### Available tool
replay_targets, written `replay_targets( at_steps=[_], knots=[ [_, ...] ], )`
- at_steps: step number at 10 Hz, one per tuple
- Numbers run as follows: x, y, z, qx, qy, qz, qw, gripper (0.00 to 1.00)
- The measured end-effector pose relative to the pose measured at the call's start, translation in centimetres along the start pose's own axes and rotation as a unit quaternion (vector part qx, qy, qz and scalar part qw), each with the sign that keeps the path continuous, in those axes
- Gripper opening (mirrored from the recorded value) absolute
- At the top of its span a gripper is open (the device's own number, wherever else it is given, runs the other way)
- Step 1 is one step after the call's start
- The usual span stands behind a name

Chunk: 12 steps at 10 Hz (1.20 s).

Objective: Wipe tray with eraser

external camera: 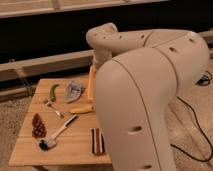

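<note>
Orange-yellow tray, a narrow strip beside the white arm; gripper hidden behind it, state untellable.

I see one wall of an orange-yellow plastic tray, a dark block striped red and white, a curved green pod; my cream arm hides the gripper

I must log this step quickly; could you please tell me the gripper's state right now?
Gripper: cannot be told; it is hidden behind the robot's bulky white arm, which also covers most of the large orange-yellow plastic tray.
</note>
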Motion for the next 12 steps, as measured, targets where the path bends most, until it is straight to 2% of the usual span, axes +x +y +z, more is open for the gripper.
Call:
replay_targets(
  at_steps=[1,3,6,12],
  knots=[
    [-0.9,-0.5,0.4,-0.003,0.004,-0.001,1.0,0.0],
    [-1.6,-0.8,2.8,-0.013,0.018,-0.007,0.9997,0.0],
    [-1.3,-0.2,7.9,-0.031,0.039,-0.021,0.9985,0.0],
    [-1.9,-1.0,13.4,-0.035,0.059,-0.054,0.9962,0.0]
  ],
)
